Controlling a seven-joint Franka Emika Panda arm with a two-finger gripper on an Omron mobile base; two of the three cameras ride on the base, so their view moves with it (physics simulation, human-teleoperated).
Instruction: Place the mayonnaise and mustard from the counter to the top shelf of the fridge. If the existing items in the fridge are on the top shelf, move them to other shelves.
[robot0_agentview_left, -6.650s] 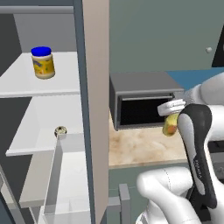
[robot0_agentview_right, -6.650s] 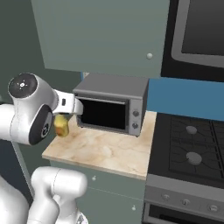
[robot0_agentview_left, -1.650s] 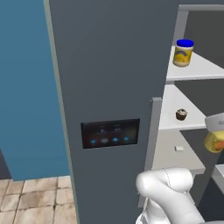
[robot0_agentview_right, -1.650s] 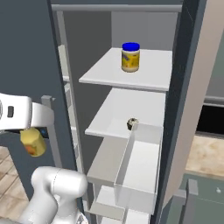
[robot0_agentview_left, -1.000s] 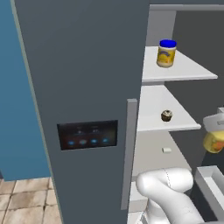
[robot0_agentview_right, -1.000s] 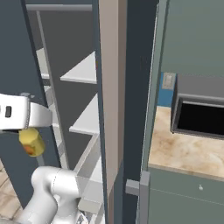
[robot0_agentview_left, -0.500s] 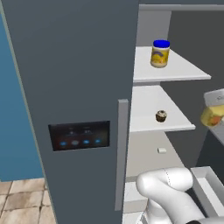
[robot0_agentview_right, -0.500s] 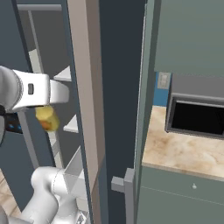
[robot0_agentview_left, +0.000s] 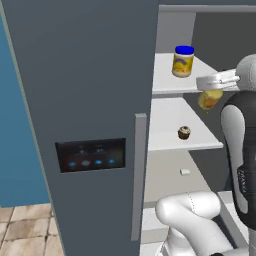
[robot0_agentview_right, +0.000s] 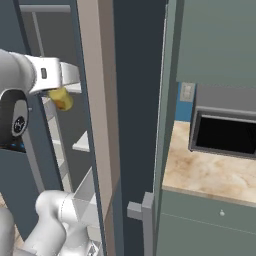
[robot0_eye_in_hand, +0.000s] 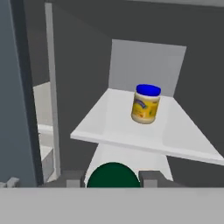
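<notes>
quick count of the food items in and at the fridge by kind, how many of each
mayonnaise jar on the top shelf: 1
mustard bottle held in the gripper: 1
cupcake on the second shelf: 1
small white block on the shelf below: 1
total: 4

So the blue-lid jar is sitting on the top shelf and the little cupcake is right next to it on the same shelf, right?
Not quite. The blue-lid jar is on the top shelf, but the cupcake sits one shelf lower, on the middle shelf, not beside the jar. The left base view shows both shelves clearly.
</notes>
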